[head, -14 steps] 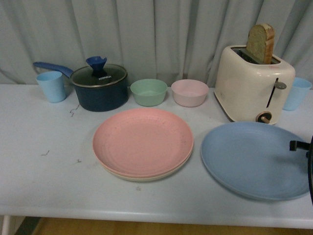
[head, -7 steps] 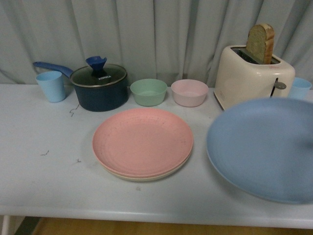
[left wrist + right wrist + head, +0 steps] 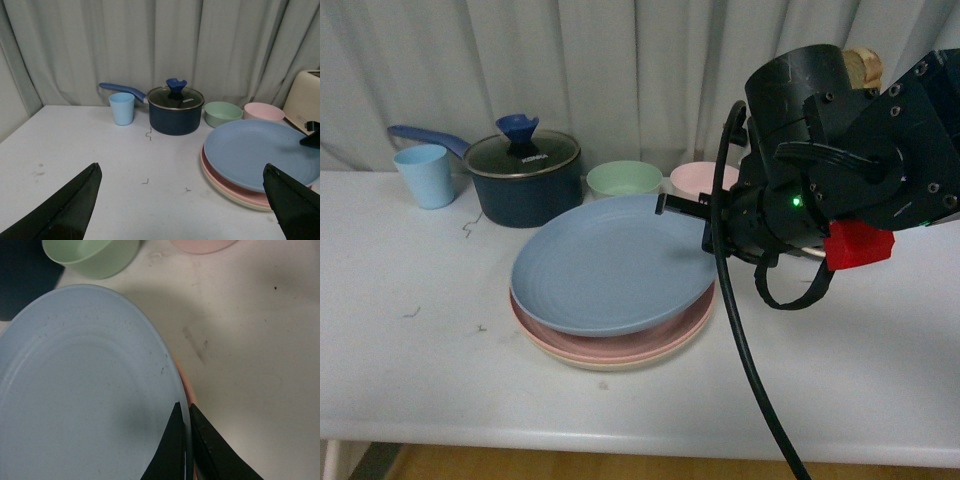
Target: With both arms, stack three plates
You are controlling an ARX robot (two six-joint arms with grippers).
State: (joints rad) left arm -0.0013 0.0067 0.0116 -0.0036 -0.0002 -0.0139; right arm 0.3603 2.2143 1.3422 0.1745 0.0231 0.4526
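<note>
Matte blue plate point(image 3: 605, 268) — faintly ringed, tilted — pinched at its rim by right jaws.

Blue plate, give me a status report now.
Right gripper shut on blue plate rim, plate tilted over pink plate and beige plate. Left gripper open, empty. Nothing blocking.

This looks like a pretend kitchen set up in a test room. A plain white table point(image 3: 410, 370) stands in front of a grey curtain point(image 3: 570, 70) that hides the wall. On the table sit a dark blue pot with a glass lid point(image 3: 524, 175), a small light blue cup point(image 3: 424, 175) and round green point(image 3: 623, 187) and pink bowls point(image 3: 264, 111).
</note>
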